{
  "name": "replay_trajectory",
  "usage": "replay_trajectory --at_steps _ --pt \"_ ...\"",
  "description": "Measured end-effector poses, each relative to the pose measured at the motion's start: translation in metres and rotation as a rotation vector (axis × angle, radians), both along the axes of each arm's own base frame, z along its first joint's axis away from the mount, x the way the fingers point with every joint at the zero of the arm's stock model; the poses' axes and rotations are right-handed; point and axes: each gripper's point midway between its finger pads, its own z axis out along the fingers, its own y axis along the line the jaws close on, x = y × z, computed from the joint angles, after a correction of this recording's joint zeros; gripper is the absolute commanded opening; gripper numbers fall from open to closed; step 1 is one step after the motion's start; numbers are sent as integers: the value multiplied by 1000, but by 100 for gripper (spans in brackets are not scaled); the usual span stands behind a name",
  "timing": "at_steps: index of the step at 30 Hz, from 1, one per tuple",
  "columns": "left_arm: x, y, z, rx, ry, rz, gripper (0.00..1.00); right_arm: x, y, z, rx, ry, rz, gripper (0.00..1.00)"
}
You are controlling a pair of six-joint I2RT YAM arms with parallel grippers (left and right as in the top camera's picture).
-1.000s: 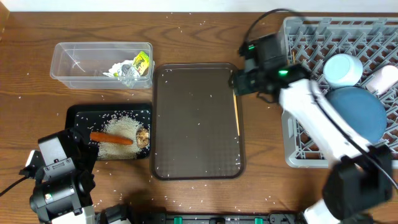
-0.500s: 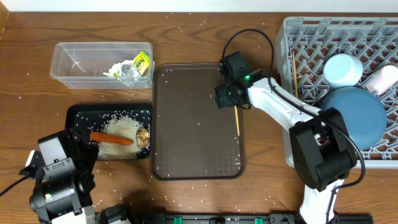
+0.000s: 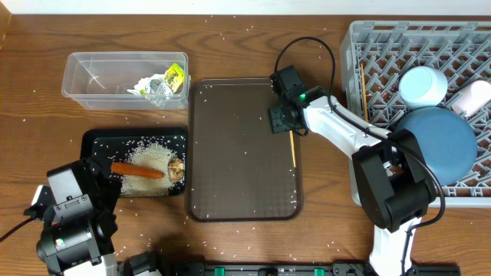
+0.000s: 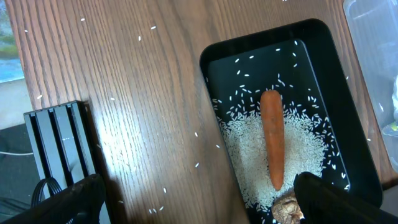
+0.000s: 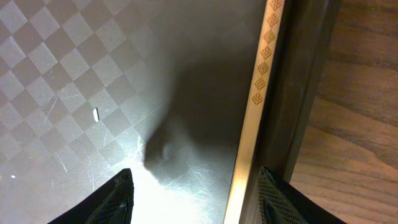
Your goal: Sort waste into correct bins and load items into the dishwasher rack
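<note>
Wooden and thin, one chopstick [image 5: 260, 93] lies on the brown serving tray [image 3: 238, 153], close along its right-hand wall. We see the right fingers [image 5: 118, 199] half open just above the tray floor, one to each side of the stick, gripping nothing. From overhead, that arm reaches across from the grey dishwasher rack [image 3: 383, 46], where a second chopstick [image 3: 363, 90] rests on the lattice beside a pale-blue cup [image 3: 422, 84], a white cup [image 3: 472, 96] and the dark-blue plate [image 3: 441, 146].

On the far side of the bench [image 3: 230, 46], we find the left fingers [image 4: 68, 202] wide open and empty, hanging over the wood and the near end of the black tray [image 4: 348, 93]. In that tray an orange carrot [image 4: 272, 143] lies on a heap of white rice [image 4: 249, 143], with the brown food lump [image 4: 286, 208] at its tip, right beside one finger. Loose grains dot the bench. The clear tub [image 3: 100, 80] behind it holds the snack wrappers [image 3: 165, 83].
</note>
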Motion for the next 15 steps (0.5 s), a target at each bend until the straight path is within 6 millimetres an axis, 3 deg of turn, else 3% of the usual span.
replay_trajectory --at_steps 8,12,15 --pt "0 0 0 0 0 0 98 -6 6 -11 -5 28 -2 50" --pt "0 0 0 0 0 0 98 -3 9 -12 -11 21 -7 24" --pt "0 0 0 0 0 0 98 -2 13 -13 -12 12 -3 11"
